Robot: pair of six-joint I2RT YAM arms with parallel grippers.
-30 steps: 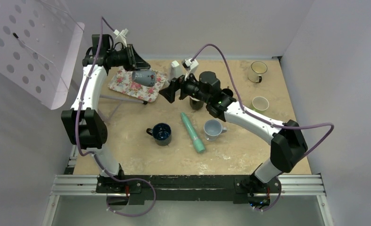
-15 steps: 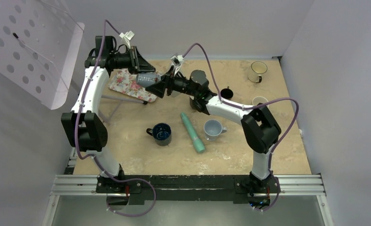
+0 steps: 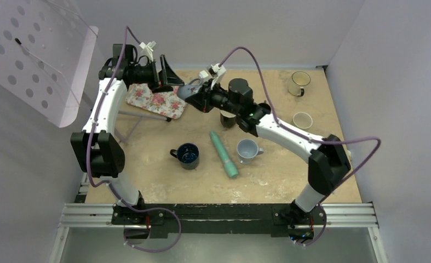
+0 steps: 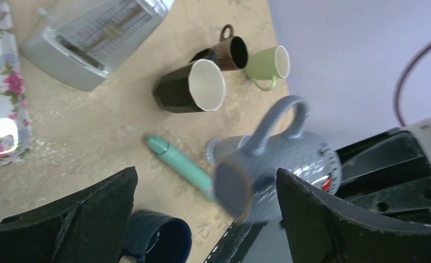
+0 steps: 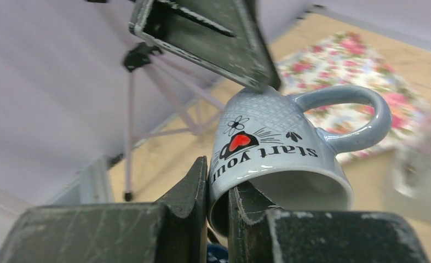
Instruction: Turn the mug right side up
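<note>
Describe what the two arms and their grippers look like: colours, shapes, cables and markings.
Both the left arm and right arm have white links between chunky black joint housings. A thin purple cable loops loosely along each. The left gripper and right gripper are black, with broad, scuffed wedge-shaped fingers. A small green light glows on the right arm.

Seven mugs (image 3: 187, 89) (image 3: 188, 155) (image 3: 247, 149) (image 3: 299, 82) (image 3: 302, 119) (image 3: 228, 119) (image 4: 232, 53) — one teal stick (image 3: 224, 154), one floral tray (image 3: 155, 100), one grey box (image 4: 92, 38).

grey-blue textured mug (image 5: 279, 137), red heart print, aloft on its side, rim pinched.
</note>
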